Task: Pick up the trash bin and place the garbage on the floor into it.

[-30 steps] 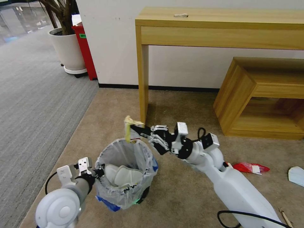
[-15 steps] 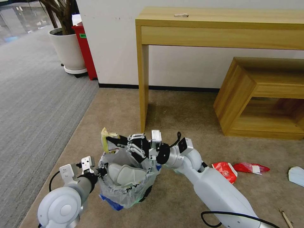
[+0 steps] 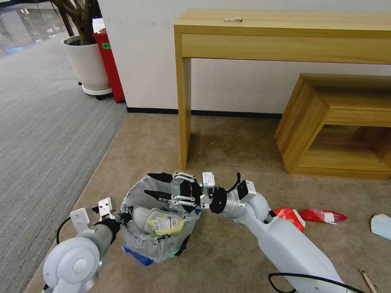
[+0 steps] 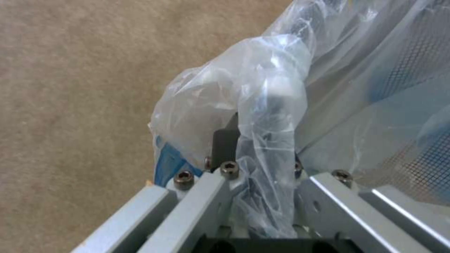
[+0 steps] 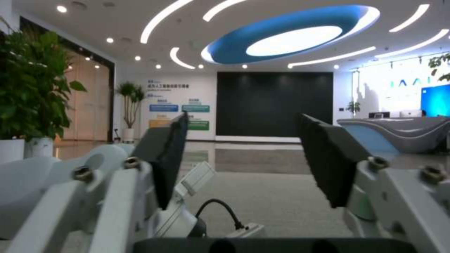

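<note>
Since half a second earlier, the yellow crumpled wrapper [image 3: 165, 225] had dropped from the right end effector [image 3: 156, 185] onto the white slippers [image 3: 143, 215] inside the small round black trash bin [image 3: 159, 221] lined with crinkly clear plastic. Nearest the robot, the left end effector [image 3: 126, 215] was clamped on the bin's bagged rim. Just beyond, the right end effector hovered over the bin's mouth, its fingers apart and empty. Farther right, red wrappers [image 3: 310, 215] lay on the beige short-pile carpet floor [image 3: 236, 138], before the light wooden worktop [image 3: 285, 32].

Head view high over trash bin [image 3: 157, 240]; left wrist close against it; right wrist level, roomward.
</note>
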You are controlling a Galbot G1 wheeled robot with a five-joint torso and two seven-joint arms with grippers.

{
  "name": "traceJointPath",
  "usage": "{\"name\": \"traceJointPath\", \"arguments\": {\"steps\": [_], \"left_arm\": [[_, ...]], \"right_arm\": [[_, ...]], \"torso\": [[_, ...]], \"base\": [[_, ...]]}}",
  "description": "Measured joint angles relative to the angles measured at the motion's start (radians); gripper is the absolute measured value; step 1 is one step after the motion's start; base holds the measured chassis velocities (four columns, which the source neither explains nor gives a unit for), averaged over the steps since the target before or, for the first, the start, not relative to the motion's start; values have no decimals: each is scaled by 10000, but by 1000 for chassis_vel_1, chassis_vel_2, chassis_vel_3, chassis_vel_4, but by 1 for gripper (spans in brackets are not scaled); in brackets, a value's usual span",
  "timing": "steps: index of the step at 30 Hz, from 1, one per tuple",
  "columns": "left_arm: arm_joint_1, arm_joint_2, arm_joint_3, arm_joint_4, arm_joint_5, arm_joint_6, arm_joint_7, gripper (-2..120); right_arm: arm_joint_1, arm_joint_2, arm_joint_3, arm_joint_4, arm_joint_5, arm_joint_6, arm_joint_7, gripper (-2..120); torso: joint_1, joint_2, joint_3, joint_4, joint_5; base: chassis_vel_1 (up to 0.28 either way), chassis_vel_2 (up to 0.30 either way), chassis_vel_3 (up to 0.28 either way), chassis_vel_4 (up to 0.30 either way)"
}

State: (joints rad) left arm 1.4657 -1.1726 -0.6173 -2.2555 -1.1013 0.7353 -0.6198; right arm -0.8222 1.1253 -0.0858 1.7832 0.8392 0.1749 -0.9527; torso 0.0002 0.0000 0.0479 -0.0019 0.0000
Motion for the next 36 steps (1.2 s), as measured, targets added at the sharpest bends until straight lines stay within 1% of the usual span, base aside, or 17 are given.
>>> {"name": "traceJointPath", "arguments": {"steps": [1, 2, 4, 5, 6, 7, 9, 10, 12, 15, 18, 19, 22, 23, 26, 27, 36], "left_arm": [[-10, 28, -112, 51, 0, 1, 0, 0], [-10, 28, -112, 51, 0, 1, 0, 0], [-21, 45, -217, 98, -6, 1, 0, 0], [-29, 54, -273, 123, -10, 0, 0, 0], [-29, 54, -273, 123, -10, 0, 0, 0], [-42, 63, -359, 157, -16, 0, 0, 0], [-71, 113, -667, 232, -52, 0, 2, 0], [-71, 113, -667, 232, -52, 0, 2, 0], [-91, 190, -992, 273, -60, 0, 4, 0], [-93, 254, -1190, 307, -48, 1, -10, 0], [-64, 407, -1661, 412, 269, 0, -46, 0], [-64, 407, -1661, 412, 269, 0, -46, 0], [-44, 446, -2045, 583, 855, 0, 37, 0], [-44, 446, -2045, 583, 855, 0, 37, 0], [27, 446, -2425, 626, 951, 0, 99, 0], [27, 446, -2425, 626, 951, 0, 99, 0], [194, 343, -3029, 430, 658, 1, 126, 0]], "right_arm": [[-32, -53, 56, 42, 0, 10, -2, 68], [-32, -53, 56, 42, 0, 10, -2, 68], [-64, -106, 113, 90, 3, 15, -2, 75], [-79, -129, 148, 114, 8, 16, -2, 82], [-79, -129, 148, 114, 8, 16, -2, 82], [-109, -165, 205, 149, 18, 17, 5, 86], [-314, -278, 446, 267, 40, 37, 498, 96], [-314, -278, 446, 267, 40, 37, 498, 96], [-637, -338, 694, 308, 5, 117, 1758, 100], [-786, -348, 817, 295, -209, 123, 2393, 100], [-1228, -362, 924, 226, -1360, -188, 4725, 100], [-1228, -362, 924, 226, -1360, -188, 4725, 100], [-1538, -189, 819, 212, -1781, -521, 6390, 100], [-1538, -189, 819, 212, -1781, -521, 6390, 100], [-1767, 72, 724, 185, -2118, -948, 7682, 100], [-1767, 72, 724, 185, -2118, -948, 7682, 100], [-1883, 716, 418, -279, -2521, -2020, 9645, 100]], "torso": [[0, 0, 0, 0, 0], [0, 0, 0, 0, 0], [0, 0, 0, 0, 0], [0, 0, 0, 0, 0], [0, 0, 0, 0, 0], [0, 0, 0, 0, -1], [0, 0, 0, 0, -1], [0, 0, 0, 0, -1], [0, 0, -1, 0, -1], [0, 0, -1, 0, 0], [0, 0, 0, 0, 0], [0, 0, 0, 0, 0], [0, 0, -1, 0, -1], [0, 0, -1, 0, -1], [0, 0, -1, 0, -2], [0, 0, -1, 0, -2], [0, 0, -1, -1, -1]], "base": [[0, 0, 0, 0], [0, 0, 0, 0], [0, 0, 0, 0], [0, 0, 0, 0], [0, 0, 0, 0], [0, 0, 0, 0], [0, 0, 0, 0], [0, 0, 0, 0], [0, 0, 0, 0], [0, 0, 0, 0], [0, 0, 0, 0], [0, 0, 0, 0], [0, 0, 0, 0], [0, 0, 0, 0], [0, 0, 0, 0], [0, 0, 0, 0], [0, 0, 0, 0]]}}
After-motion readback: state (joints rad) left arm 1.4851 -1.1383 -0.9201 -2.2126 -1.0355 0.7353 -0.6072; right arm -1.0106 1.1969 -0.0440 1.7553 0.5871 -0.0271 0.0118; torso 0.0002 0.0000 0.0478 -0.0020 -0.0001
